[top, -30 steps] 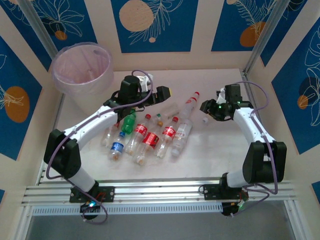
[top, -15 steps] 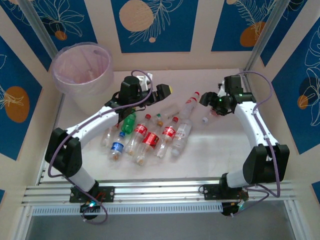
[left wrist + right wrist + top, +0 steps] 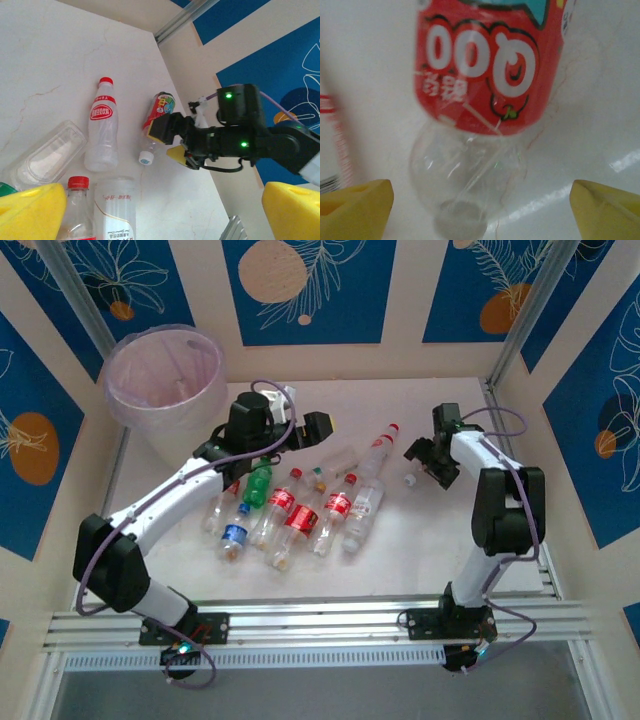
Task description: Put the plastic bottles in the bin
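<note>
The plastic bottles [image 3: 290, 510] lie in a loose row on the table, near the bin [image 3: 160, 430], which stands in the far left corner, but apart from it. The left gripper [image 3: 318, 427] hangs above the far end of that row, fingers spread with nothing between them, and has shifted only slightly in the last second. The real change is on the right. The right gripper [image 3: 425, 455], half open a second ago, has spread its fingers and tipped down over a lone red-labelled bottle [image 3: 480, 80], which lies between them, not pinched. I judge this to be the run-up to a grab, so that bottle has the whole table left to cross. The table [image 3: 420, 550] is pale, glossy and faintly veined. Cream walls with blue panels [image 3: 350, 310] close it in.
</note>
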Motion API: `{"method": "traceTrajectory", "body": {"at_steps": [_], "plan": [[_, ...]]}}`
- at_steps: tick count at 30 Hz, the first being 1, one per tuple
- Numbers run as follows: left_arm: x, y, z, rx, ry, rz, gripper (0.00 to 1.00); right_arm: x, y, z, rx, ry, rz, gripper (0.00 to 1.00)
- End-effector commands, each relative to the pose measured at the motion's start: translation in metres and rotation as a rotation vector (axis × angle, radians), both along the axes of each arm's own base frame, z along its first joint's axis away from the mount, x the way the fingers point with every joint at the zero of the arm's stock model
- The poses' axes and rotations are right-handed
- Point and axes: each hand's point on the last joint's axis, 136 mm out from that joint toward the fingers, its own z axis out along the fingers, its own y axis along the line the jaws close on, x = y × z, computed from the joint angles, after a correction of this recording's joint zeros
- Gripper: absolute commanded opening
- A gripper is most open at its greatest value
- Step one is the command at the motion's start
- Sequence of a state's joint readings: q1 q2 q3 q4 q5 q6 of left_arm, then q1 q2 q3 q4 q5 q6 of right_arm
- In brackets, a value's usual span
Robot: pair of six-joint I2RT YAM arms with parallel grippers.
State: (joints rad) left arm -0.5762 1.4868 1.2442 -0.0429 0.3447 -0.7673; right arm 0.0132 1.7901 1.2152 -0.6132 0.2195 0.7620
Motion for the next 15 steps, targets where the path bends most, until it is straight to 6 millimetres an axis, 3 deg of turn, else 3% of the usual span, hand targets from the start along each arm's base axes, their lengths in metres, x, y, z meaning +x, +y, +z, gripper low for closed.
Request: {"method": "traceTrajectory", "body": {"at_steps": [1, 8, 13, 15], "plan": [[0.002, 0.01, 0.0, 0.032, -0.017, 0.024, 1.0, 0.01, -0.001, -0.004, -0.016, -0.015, -0.04, 0.9], [0.006, 0.006, 0.0, 0.013, -0.011, 0.02, 1.0, 0.009, -0.007, -0.021, 0.001, -0.005, -0.04, 0.8], [0.005, 0.007, -0.001, 0.002, -0.008, 0.025, 1.0, 0.006, -0.01, -0.016, -0.007, -0.028, -0.016, 0.61], [0.004, 0.008, 0.0, -0.001, -0.009, 0.022, 1.0, 0.003, -0.012, -0.009, -0.006, -0.046, -0.009, 0.58]]}}
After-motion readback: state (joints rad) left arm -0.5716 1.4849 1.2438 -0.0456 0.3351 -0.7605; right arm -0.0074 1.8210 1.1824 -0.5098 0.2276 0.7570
